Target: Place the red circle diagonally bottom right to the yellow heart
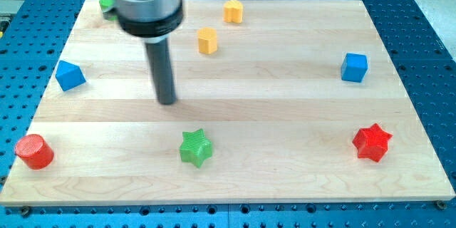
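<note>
The red circle (33, 151), a short cylinder, stands near the board's bottom left corner. Two yellow blocks lie near the view's top: one (207, 40) at centre and one (233, 11) above and to its right; which one is the heart I cannot tell. My tip (167, 102) rests on the board left of centre. It is well to the right of and above the red circle, and below and left of the nearer yellow block. It touches no block.
A blue block (70, 75) lies at the left edge and a blue cube (354, 67) at the right. A green star (196, 148) lies below my tip. A red star (372, 142) is at the bottom right. A green block (107, 3) peeks out behind the arm.
</note>
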Available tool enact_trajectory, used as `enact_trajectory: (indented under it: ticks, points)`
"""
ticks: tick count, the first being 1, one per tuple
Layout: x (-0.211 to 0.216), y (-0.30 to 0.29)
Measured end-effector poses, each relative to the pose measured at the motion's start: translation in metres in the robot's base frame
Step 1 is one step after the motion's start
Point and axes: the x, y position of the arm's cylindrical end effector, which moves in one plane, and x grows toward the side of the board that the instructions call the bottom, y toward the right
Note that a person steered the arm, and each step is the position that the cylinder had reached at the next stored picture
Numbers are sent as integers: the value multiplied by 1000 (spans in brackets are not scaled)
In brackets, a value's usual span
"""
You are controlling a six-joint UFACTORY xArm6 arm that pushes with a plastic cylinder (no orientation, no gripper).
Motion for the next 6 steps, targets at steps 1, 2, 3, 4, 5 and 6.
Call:
enact_trajectory:
  ticks: [1, 2, 3, 4, 5, 6]
  points:
    - [14, -63]
    - [35, -136]
    - [57, -184]
    - [80, -183]
    - [124, -171]
    - [98, -127]
